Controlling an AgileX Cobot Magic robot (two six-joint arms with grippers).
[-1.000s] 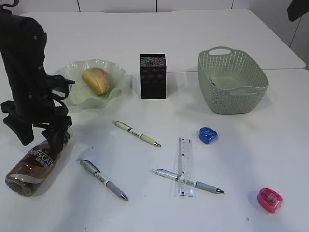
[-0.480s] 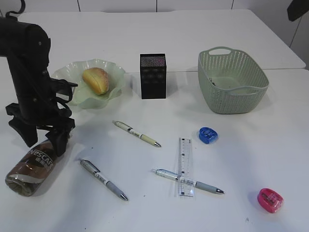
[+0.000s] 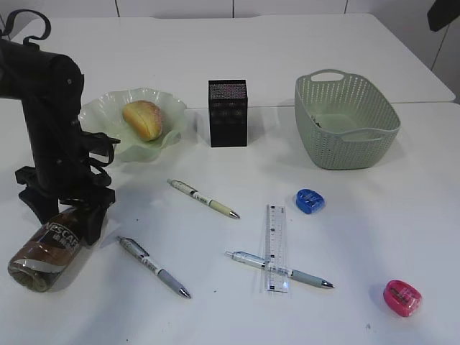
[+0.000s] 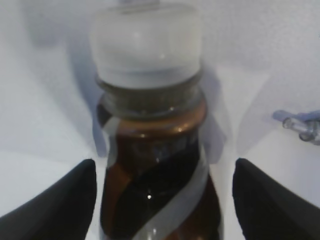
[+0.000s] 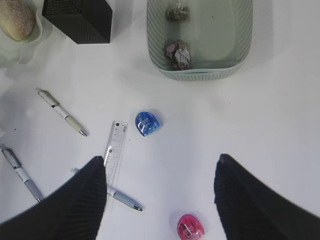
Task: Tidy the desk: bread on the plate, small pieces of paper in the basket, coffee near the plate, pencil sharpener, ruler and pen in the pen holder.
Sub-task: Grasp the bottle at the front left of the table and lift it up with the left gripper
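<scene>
Fingers of the left gripper stand wide, straddling the coffee bottle lying on its side at the near-left of the tabletop, not yet clamped. Best to close on the straight body below the neck: smooth, round plastic with a glossy sleeve will likely roll or slip. Then stand it by the ruffled glassy plate, which holds the crusty bread. Right gripper hovers high, fingers apart and empty.
</scene>
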